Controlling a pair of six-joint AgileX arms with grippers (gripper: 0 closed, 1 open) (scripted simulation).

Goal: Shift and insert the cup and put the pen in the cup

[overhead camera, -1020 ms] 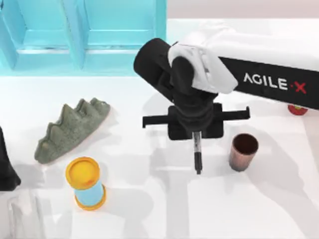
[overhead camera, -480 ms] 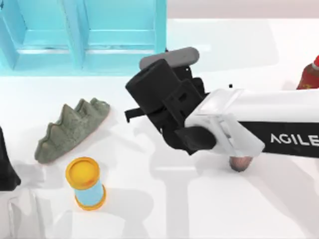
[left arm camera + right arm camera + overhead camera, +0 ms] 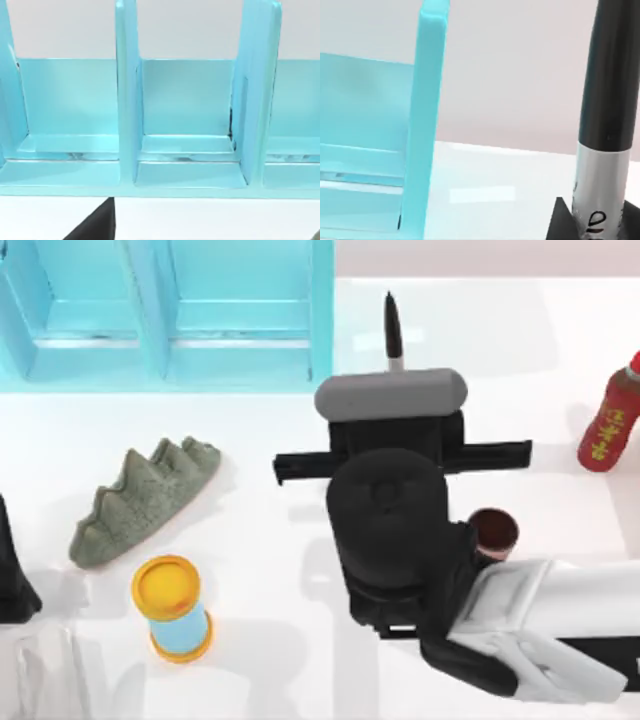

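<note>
- Black slim pen [image 3: 392, 332] with a white label band: clamped in my right gripper [image 3: 394, 375], fingers closed on its lower half, tip pointing to the table's far edge, beside the turquoise shelf rack [image 3: 165, 315].
- Likely light, stiff, slick plastic; grip on the label band looks right.
- Copper-brown metallic cup [image 3: 494, 531] stands upright, near my right wrist; probably tips easily.
- Left arm parked at left edge.

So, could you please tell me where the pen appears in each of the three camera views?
Top view: the pen sticks out beyond the right gripper, toward the table's far edge, beside the blue rack.
Left wrist view: not in it; the blue rack is.
Right wrist view: the pen stands close up, upright.
Shared landmark: the blue rack.
</note>
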